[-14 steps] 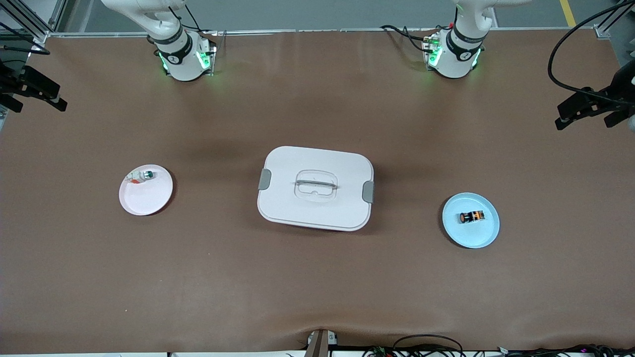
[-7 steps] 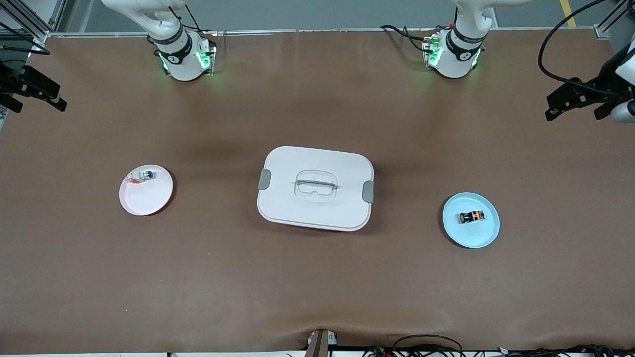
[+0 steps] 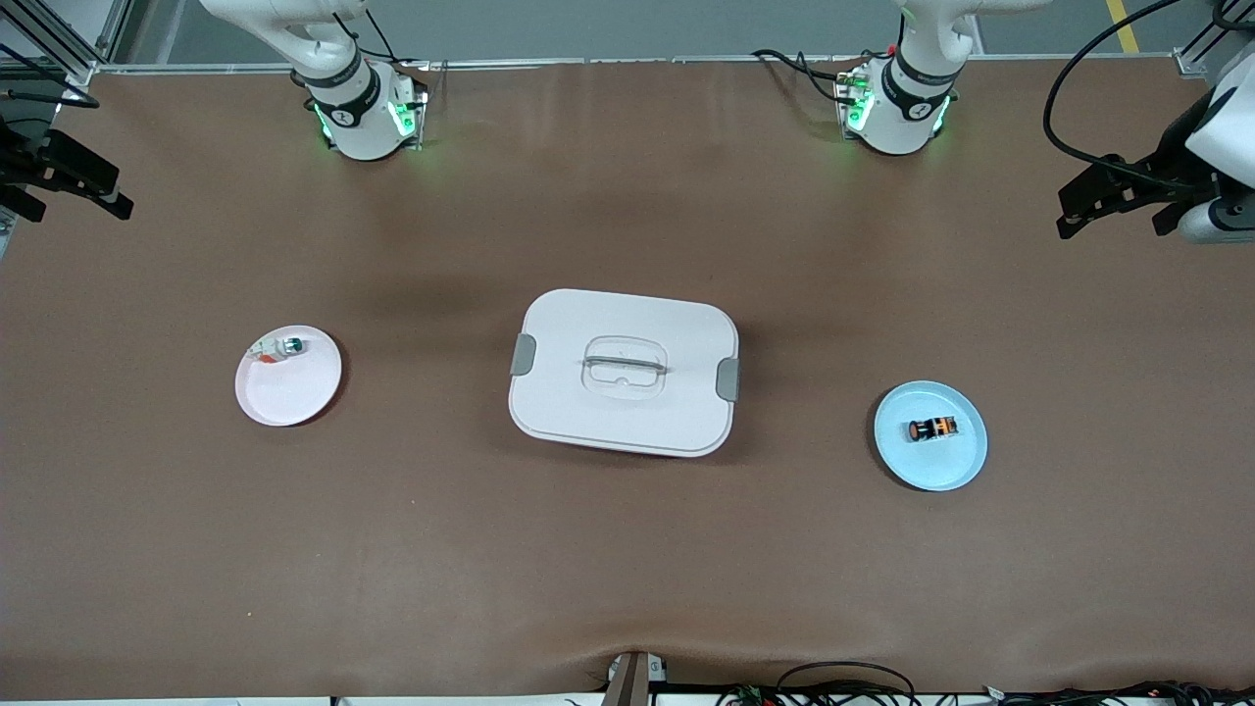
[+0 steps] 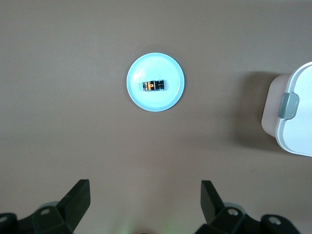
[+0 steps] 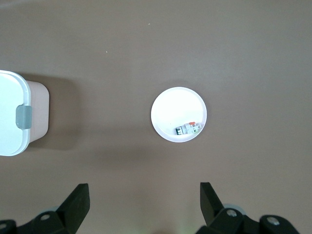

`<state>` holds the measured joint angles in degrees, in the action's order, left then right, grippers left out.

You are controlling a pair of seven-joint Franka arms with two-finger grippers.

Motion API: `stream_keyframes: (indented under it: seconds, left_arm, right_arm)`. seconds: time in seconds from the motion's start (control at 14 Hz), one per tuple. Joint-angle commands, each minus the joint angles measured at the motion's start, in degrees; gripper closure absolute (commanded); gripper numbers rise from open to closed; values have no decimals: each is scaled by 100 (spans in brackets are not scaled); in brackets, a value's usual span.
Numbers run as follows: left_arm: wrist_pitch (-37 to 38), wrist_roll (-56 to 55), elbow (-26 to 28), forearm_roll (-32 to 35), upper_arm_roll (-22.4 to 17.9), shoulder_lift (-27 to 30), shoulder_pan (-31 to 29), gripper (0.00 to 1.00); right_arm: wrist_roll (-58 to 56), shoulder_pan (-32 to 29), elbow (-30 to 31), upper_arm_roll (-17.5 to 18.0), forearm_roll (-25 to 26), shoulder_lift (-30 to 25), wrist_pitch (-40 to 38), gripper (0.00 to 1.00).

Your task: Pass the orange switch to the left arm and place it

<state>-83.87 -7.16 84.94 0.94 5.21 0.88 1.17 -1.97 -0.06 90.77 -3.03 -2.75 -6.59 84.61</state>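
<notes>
Lying at the centre of the light-blue plate (image 3: 931, 461), at about four o'clock from the box (image 3: 624, 372) toward the left arm's end of the desk (image 3: 627, 549), the orange switch (image 3: 930, 428) looks light, rigid and small (likely prone to skidding on the plate). Grasp across its black body, not the round button. The left gripper (image 4: 145, 207), fingers spread and empty, hangs above it; the right gripper (image 5: 145, 207), likewise spread, waits over the pink plate (image 3: 294, 397).

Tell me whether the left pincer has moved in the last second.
Yes. The left pincer, open and high over the left arm's end of the table, has shifted toward the box and away from the front camera.
</notes>
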Motion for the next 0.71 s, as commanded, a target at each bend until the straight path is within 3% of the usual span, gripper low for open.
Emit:
stream_keyframes:
  seconds: [0.0,0.64]
  left_arm:
    - [-24,-75,85,-15,50,105,-56,0]
    - [-41,-75,251,-15,50,325,-214,0]
  right_arm:
    - [-32,-91,99,57,3,-115,-24,0]
    - [-58,-100,116,57,64,-115,-147,0]
